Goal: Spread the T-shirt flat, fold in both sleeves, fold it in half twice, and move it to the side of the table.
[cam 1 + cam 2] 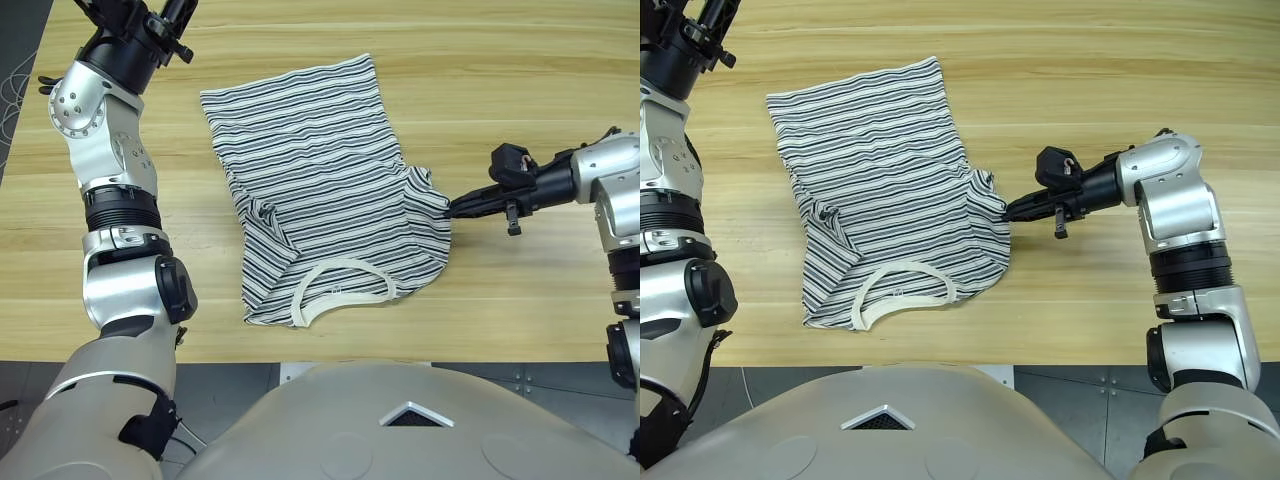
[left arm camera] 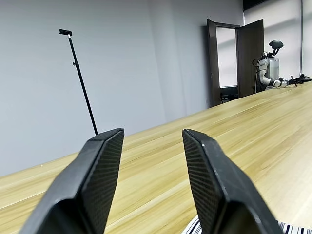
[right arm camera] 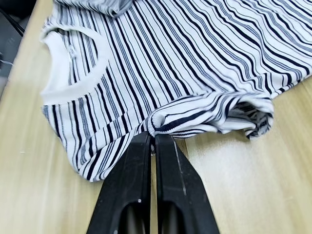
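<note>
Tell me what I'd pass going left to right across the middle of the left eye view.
left arm → striped T-shirt → right tool, shut on the shirt's edge → right arm

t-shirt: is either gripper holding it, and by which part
The right gripper pinches the T-shirt at its edge beside the bunched sleeve. The left gripper is open and holds nothing.
</note>
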Controlling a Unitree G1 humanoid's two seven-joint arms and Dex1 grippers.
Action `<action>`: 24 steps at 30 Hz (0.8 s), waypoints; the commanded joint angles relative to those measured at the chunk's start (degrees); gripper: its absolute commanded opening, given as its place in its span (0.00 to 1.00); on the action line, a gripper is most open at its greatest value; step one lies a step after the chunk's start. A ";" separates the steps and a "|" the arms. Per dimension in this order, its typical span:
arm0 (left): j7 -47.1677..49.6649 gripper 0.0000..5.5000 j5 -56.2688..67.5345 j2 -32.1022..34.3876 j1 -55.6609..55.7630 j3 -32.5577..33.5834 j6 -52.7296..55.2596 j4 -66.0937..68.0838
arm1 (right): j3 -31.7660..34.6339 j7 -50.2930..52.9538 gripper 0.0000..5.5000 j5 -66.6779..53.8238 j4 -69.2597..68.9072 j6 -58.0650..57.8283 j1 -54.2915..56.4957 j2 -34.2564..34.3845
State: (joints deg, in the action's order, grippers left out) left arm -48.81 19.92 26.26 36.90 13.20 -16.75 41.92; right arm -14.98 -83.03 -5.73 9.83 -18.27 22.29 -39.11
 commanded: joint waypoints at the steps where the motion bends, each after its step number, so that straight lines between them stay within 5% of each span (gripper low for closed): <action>1: -0.98 0.41 -0.73 0.21 0.32 -0.48 -0.74 -0.17 | -2.35 4.32 0.02 1.77 -6.18 -0.27 1.39 1.78; 19: -1.44 0.41 -0.29 0.26 0.58 -0.01 -1.86 0.74 | -16.48 6.61 0.02 4.96 -14.30 -2.63 -2.90 2.65; 24: -1.72 0.41 -0.01 0.47 0.29 0.18 -1.69 0.23 | -13.60 11.70 0.15 4.48 -9.59 -2.64 -0.39 5.86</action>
State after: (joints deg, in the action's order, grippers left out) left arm -49.64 19.91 26.25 36.90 13.25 -18.39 42.51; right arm -30.21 -72.50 -1.24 -0.78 -20.65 19.65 -33.83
